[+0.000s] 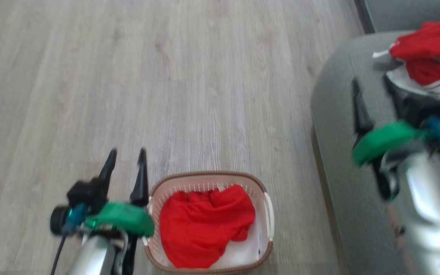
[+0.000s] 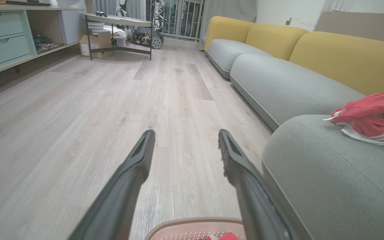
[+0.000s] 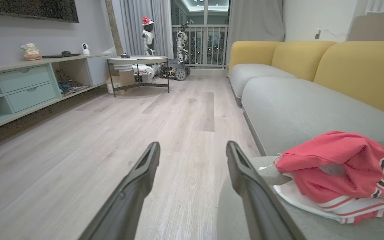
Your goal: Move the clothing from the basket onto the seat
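The grey-green seat (image 1: 338, 126) fills the right of the head view. One red garment (image 1: 430, 46) already lies on it at the far right. The wood floor (image 1: 166, 76) takes up the rest, and the oval basket (image 1: 208, 176) stands on it near you, just left of the seat's edge. A second red garment (image 1: 204, 225) lies crumpled in the basket, so I judge the job about half done. The step in hand is fetching that one.

Your right gripper (image 1: 371, 81) hangs over the seat, fingers apart and empty, tips just short of the placed garment. Your left gripper (image 1: 127, 152) sits just left of the basket, over the floor. Its fingers are likewise spread with nothing between them, and they point away from you.

The left gripper is the closer one. Swing it right over the basket's middle, tip the fingers down, and come in from above on the raised folds at the far side of the heap. Keep clear of the brown rim and the right handle (image 1: 269, 214). The fabric looks thin, so bite deep into a fold. Lift well above the rim before you carry right, or the light basket may drag.

The heap in the basket has no clear heading. Its bulk runs from near left to far right, with white showing under it at the near right. The garment on the seat lies roughly left to right, with a white tab at its left and the striped hem nearest you.
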Available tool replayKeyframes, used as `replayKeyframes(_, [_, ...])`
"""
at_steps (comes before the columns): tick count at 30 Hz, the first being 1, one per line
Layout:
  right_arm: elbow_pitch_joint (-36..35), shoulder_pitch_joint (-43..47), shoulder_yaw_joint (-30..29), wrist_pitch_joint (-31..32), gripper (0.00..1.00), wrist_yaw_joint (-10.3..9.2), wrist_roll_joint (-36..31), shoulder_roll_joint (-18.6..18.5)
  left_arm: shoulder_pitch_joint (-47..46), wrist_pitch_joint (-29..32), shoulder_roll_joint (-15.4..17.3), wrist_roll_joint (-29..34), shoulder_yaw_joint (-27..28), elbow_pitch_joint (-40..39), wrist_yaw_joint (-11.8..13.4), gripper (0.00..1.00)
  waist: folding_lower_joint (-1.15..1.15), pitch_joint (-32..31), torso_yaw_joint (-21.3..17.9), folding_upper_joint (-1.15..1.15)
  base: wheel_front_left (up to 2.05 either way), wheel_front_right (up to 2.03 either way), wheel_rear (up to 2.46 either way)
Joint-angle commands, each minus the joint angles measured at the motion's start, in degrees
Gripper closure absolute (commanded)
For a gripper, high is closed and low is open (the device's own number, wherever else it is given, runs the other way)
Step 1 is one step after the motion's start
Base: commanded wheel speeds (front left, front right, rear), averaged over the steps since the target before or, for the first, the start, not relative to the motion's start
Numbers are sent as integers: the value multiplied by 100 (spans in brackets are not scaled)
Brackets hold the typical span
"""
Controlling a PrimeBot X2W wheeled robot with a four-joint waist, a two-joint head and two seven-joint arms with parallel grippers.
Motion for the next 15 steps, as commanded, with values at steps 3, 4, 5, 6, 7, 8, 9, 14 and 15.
replayKeyframes(3, [-480,363,-34,-54,0,40,-239,230,207,-55,36,120,383,-343,69,0,0,-242,151,0,0,0,0])
replayKeyframes(4, [-587,506,-77,-54,0,40,-303,289,322,-55,16,142,433,-388,70,0,0,-274,172,0,0,0,0])
replayKeyframes(5, [-699,649,-129,-54,0,40,-343,349,431,-55,-5,159,483,-434,69,0,0,-307,190,0,0,0,0])
replayKeyframes(6, [-815,787,-179,-54,0,40,-389,399,530,-55,-27,174,536,-483,68,0,0,-329,210,0,0,0,0])
replayKeyframes(7, [-930,922,-218,-54,0,40,-429,440,621,-55,-46,190,586,-530,62,0,0,-348,229,0,0,0,0])
replayKeyframes(8, [-1047,1051,-255,-54,0,40,-463,473,703,-55,-65,208,636,-579,57,0,0,-364,246,0,0,0,0])
replayKeyframes(9, [-1164,1179,-284,-54,0,40,-502,498,779,-55,-82,233,674,-626,43,0,0,-379,262,0,0,0,0])
replayKeyframes(14, [-1754,1746,-361,-54,0,40,-457,539,1064,-55,-146,346,830,-781,-40,0,0,-464,318,0,0,0,0])
replayKeyframes(15, [-1856,1857,-338,-54,0,40,-394,540,1102,-55,-157,365,857,-798,-58,0,0,-481,327,0,0,0,0])
